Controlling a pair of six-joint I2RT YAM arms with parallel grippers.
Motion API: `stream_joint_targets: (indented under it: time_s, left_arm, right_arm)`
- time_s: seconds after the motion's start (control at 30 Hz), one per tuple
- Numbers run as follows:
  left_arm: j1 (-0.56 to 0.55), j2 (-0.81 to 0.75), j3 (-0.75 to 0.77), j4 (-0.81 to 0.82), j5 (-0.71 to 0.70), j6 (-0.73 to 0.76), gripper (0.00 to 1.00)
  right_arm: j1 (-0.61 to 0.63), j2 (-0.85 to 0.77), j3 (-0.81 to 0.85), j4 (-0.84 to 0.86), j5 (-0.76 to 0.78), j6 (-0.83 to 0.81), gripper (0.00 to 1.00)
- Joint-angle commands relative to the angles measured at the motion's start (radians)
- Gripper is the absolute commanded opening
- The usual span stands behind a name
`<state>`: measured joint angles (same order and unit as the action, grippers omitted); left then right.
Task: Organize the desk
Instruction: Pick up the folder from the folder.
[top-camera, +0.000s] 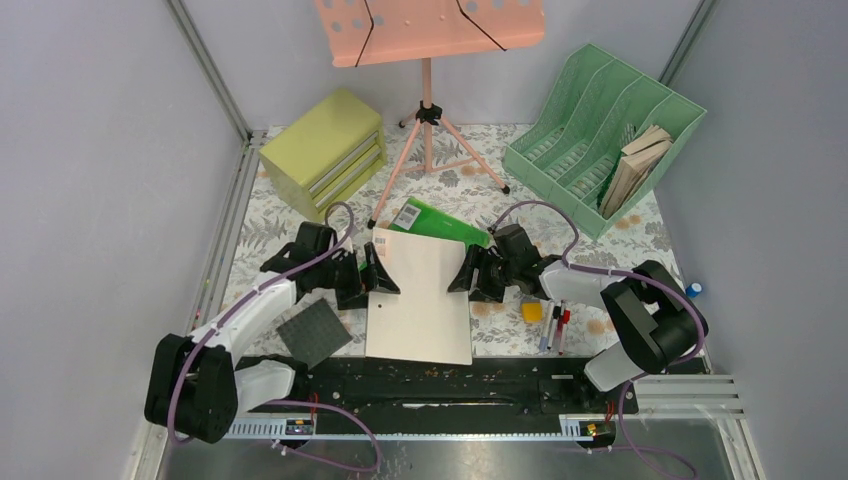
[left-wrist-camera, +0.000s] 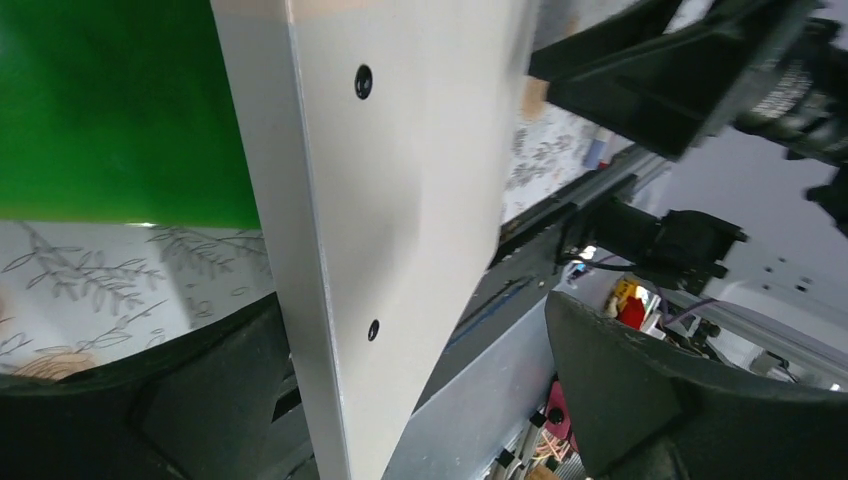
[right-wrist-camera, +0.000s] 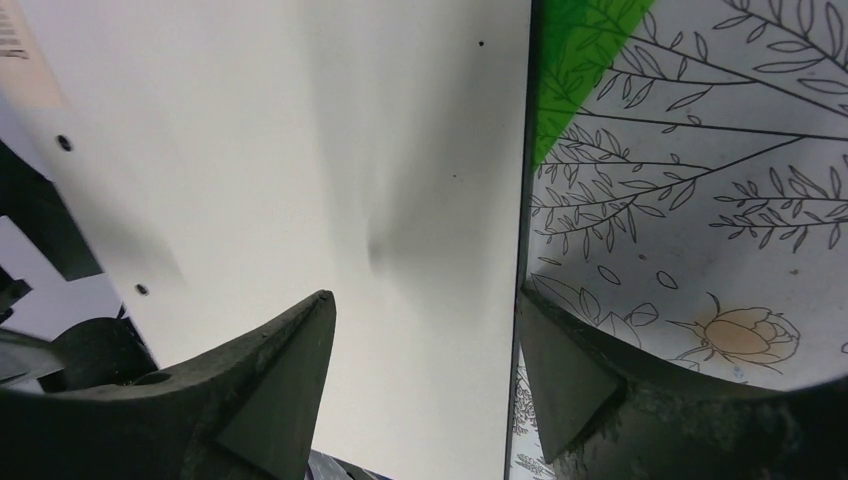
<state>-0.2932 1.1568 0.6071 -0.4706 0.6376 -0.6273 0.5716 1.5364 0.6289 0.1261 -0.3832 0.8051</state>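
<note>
Left pincer (top-camera: 384, 270) | right pincer (top-camera: 461, 272) | flanking white board (top-camera: 420, 305) | desk (top-camera: 268, 226) underneath

At my eleven o'clock sits an olive drawer cabinet (top-camera: 325, 150), at twelve a pink music stand (top-camera: 428, 30), at one a mint file rack (top-camera: 600, 130). Before me a white booklet (top-camera: 420, 295) overlaps a green book (top-camera: 445, 222), a grey pad (top-camera: 314, 332) at its eight, pens (top-camera: 555, 328) at its four
</note>
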Motion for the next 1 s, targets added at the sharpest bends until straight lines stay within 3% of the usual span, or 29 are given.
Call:
stream_joint_targets:
  time_s: [0.0,0.33,0.6,0.97]
  left_arm:
    - [-0.004,-0.062,0.104,0.061,0.129,-0.051,0.94]
    - [-0.009,-0.074,0.170,0.010,0.121,-0.043,0.87]
    - [-0.085,-0.026,0.211,0.000,0.061,-0.025,0.71]
    - [-0.149,0.017,0.227,0.035,0.046,-0.009,0.34]
  right_arm:
    - [0.028,0.027,-0.002,-0.044,0.016,-0.021,0.75]
    - [0.027,0.022,-0.007,-0.037,0.017,-0.018,0.75]
    - [0.027,0.023,-0.006,-0.036,0.015,-0.021,0.75]
    - [0.027,0.023,-0.007,-0.036,0.018,-0.019,0.75]
